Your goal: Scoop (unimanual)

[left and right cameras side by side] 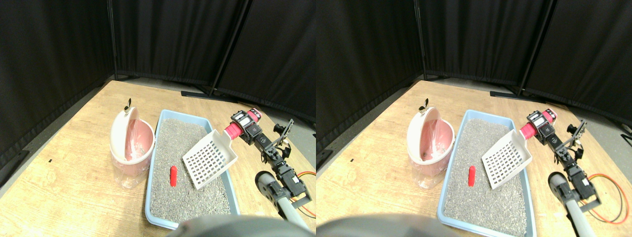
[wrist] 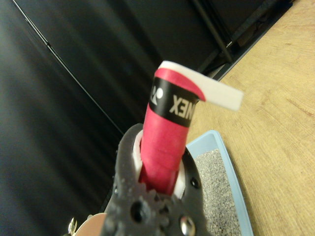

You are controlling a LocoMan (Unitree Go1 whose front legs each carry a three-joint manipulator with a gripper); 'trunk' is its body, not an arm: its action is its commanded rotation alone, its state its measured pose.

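Wooden table top, black curtains | right gripper (left and right cameras side by side: 240, 129) clamps slotted scoop (left and right cameras side by side: 210, 159) handle | slide blade under red piece (left and right cameras side by side: 173, 176), level.

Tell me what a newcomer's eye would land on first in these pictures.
The white slotted scoop stands out first, raised over the grey litter in the blue tray, its red-wrapped handle clamped in the right gripper. Next comes the small red piece lying on the litter just left of the scoop. Left of the tray stands a pink bin with its white lid tipped open.
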